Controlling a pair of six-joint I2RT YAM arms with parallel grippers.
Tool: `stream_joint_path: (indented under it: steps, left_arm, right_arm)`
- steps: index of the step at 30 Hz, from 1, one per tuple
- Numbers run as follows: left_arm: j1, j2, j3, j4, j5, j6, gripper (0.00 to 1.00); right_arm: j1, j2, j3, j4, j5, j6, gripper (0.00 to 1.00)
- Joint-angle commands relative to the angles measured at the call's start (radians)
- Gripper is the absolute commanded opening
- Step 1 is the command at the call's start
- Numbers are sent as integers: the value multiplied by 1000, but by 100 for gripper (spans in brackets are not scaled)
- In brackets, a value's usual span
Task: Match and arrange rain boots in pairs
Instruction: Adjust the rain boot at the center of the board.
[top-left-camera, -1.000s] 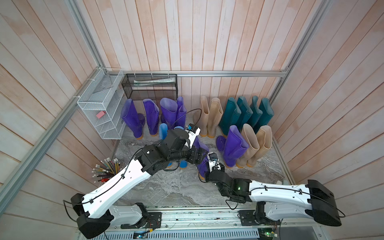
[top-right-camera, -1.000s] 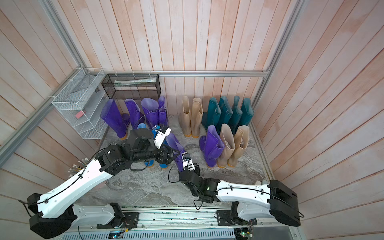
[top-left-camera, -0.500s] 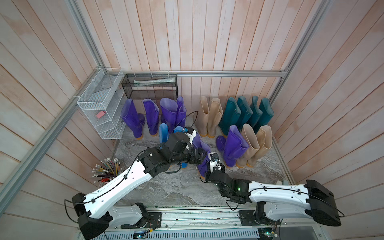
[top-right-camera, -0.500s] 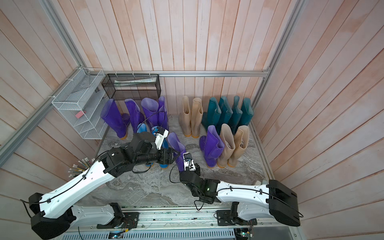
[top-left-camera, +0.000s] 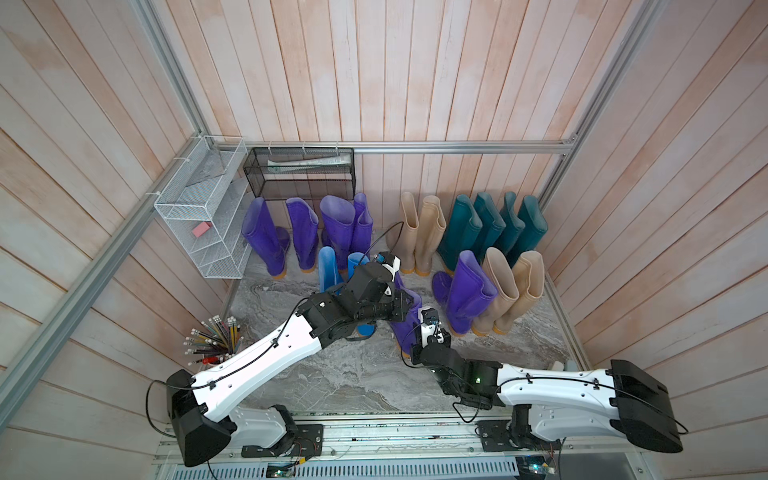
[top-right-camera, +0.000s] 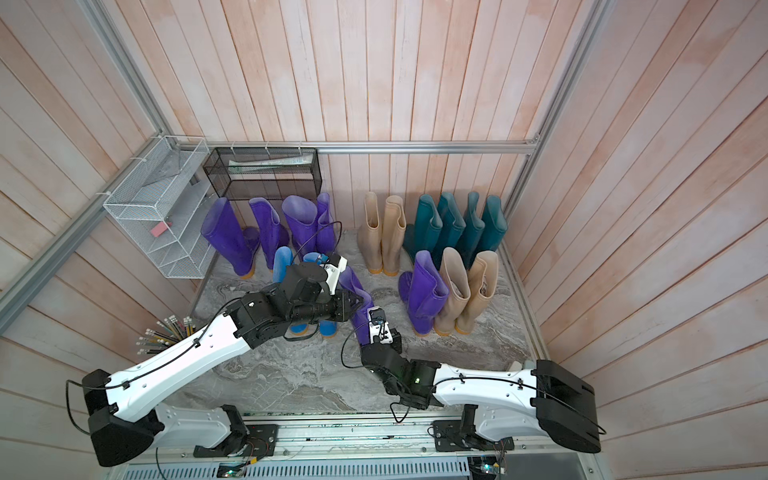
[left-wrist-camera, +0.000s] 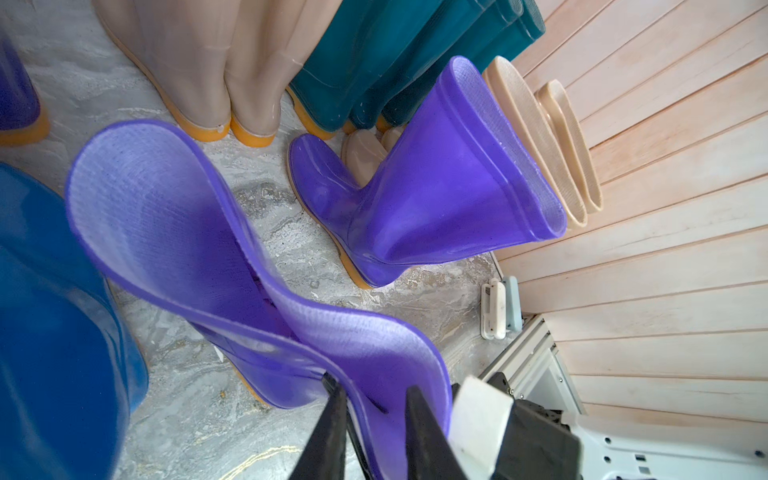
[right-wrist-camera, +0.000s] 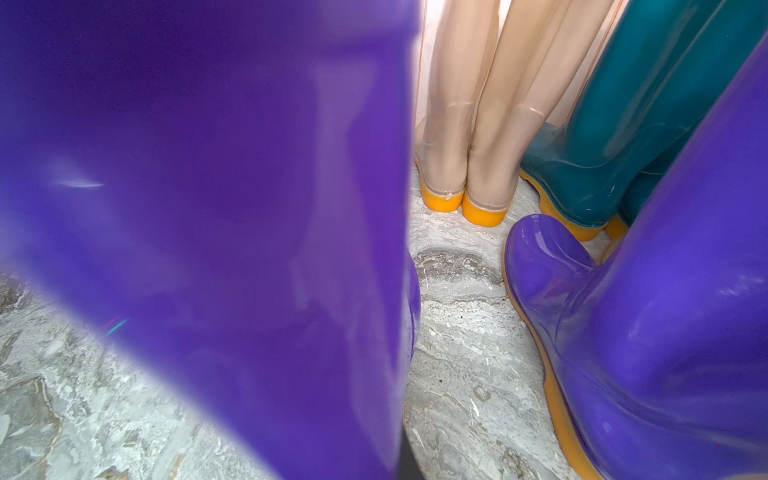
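Mid-floor, left arm (top-left-camera: 266, 357) reaches forward; fingers (left-wrist-camera: 328, 436) close on purple boot (left-wrist-camera: 174, 216) rim.

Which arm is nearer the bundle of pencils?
Left. The left arm passes just beside the pencils with its white forearm; the right arm stretches along the opposite side, well apart from them.

both top views look steeply down from high overhead toward the back wall (top-left-camera: 374, 83), sharing the whole worktop (top-left-camera: 353, 382). my left wrist camera looks closely over the purple boot (left-wrist-camera: 174, 216) rim; my right wrist camera sits almost against its shaft.
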Motion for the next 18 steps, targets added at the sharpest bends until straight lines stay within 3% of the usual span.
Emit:
stream_joint_path:
  steps: [1, 2, 4, 8, 12, 14, 15, 18]
  left_arm:
    - [1, 3, -2, 23, 38, 40, 24]
    - [0, 6, 2, 12, 41, 45, 31]
    - [1, 6, 7, -11, 33, 61, 57]
    - [1, 9, 1, -35, 22, 76, 76]
    - [3, 18, -3, -34, 17, 98, 80]
    - [6, 22, -6, -22, 11, 115, 77]
    - [14, 27, -8, -15, 14, 119, 72]
    - [33, 40, -6, -5, 41, 145, 45]
  right_arm:
    - [-3, -8, -9, 14, -2, -15, 0]
    - [-3, -7, -8, 14, -2, -17, 0]
    - [-3, -3, -8, 19, -3, -22, 0]
    - [-2, 13, -1, 26, -13, -29, 0]
    - [-3, 28, 6, 29, -17, -34, 0]
    - [-3, 33, 10, 30, -20, -40, 0]
    - [-3, 36, 13, 28, -21, -41, 0]
    - [-1, 35, 14, 26, -24, -40, 0]
